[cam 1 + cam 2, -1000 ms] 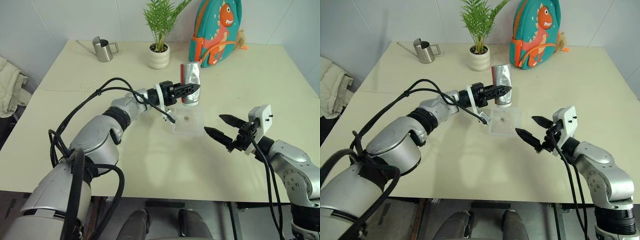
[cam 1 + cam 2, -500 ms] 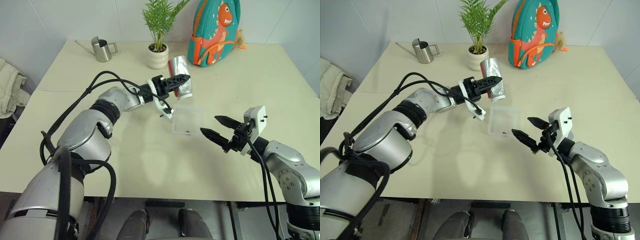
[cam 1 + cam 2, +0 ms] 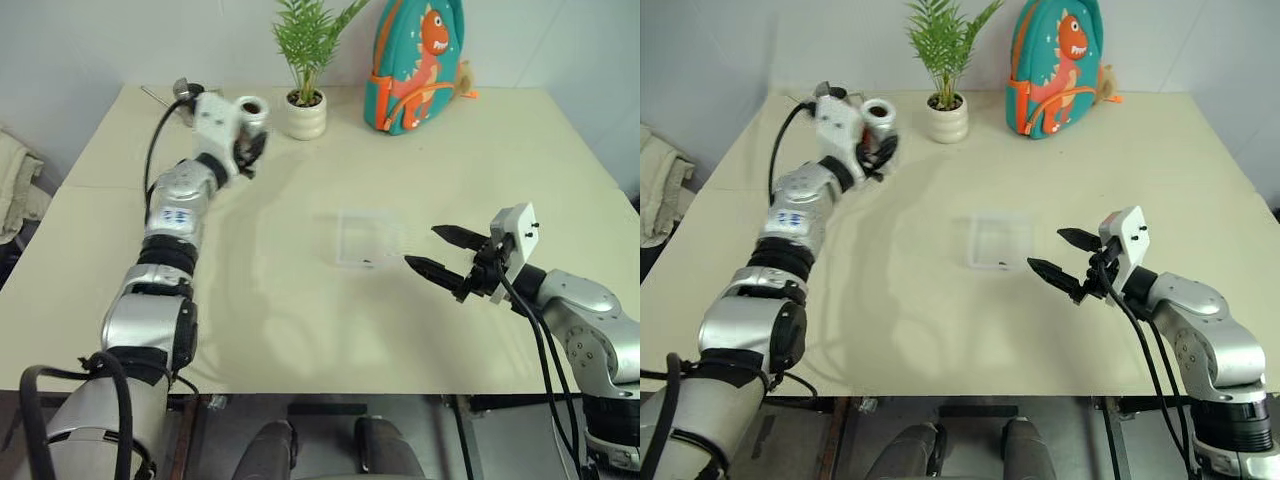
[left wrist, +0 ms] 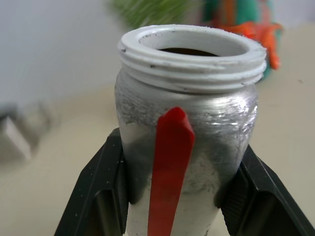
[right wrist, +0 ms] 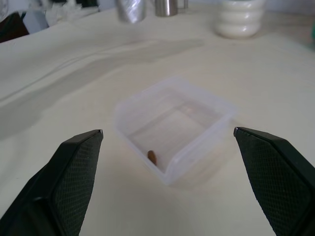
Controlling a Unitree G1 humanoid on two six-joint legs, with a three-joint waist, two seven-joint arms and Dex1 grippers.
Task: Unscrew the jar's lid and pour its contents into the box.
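Note:
The jar (image 4: 187, 123) is upright and uncapped, silvery with a red strip and a white threaded rim. My left gripper (image 3: 247, 140) is shut on its body, black fingers (image 4: 98, 191) on both sides, over the table's far left. The box (image 3: 368, 238), a clear shallow tray, lies mid-table with a small brown bit (image 5: 153, 156) inside. My right gripper (image 3: 420, 247) hovers open just right of the box, pointing at it, fingers (image 5: 74, 182) wide apart and holding nothing. The lid is out of view.
A steel watering can (image 5: 170, 6) stands behind my left hand. A white plant pot (image 3: 305, 115) and a teal dinosaur backpack (image 3: 415, 65) sit along the back edge. A cloth (image 3: 15, 185) lies off the table's left side.
My left arm swung from above the box to the table's far left, and the jar went from tipped over to upright. The right gripper stayed put. The head views shifted slightly.

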